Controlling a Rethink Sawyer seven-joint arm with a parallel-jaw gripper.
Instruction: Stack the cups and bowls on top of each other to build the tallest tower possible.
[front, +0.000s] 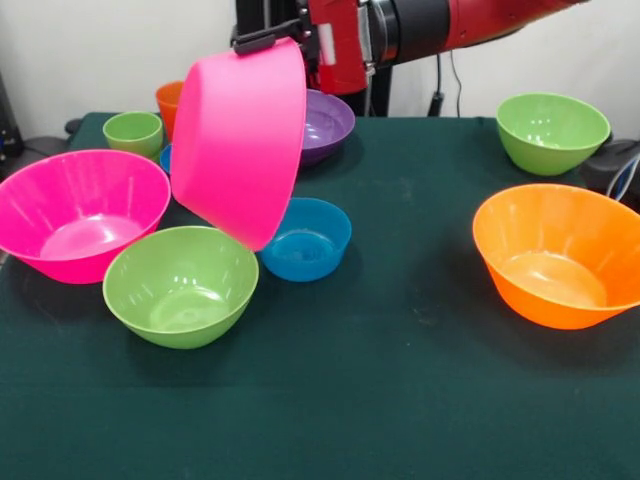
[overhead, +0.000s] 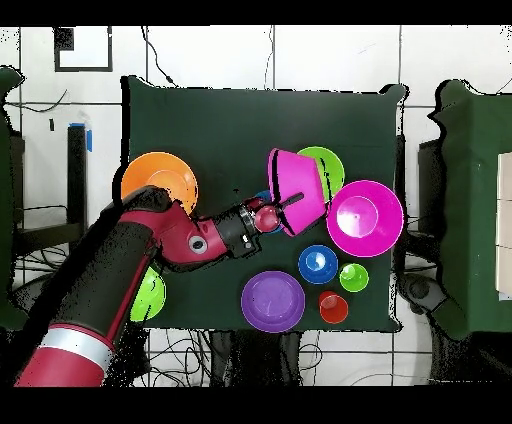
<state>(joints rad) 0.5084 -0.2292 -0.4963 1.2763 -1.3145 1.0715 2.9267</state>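
My gripper is shut on the rim of a big pink bowl and holds it in the air, tilted steeply onto its side. It hangs over a green bowl and a small blue bowl. In the overhead view the gripper and held bowl sit beside the green bowl. A second pink bowl stands at the left. A purple bowl, a light-green cup and an orange tumbler stand behind. No bowl sits inside another.
A big orange bowl and another green bowl stand at the right. A second blue bowl lies near the cups. The arm reaches across the dark green table.
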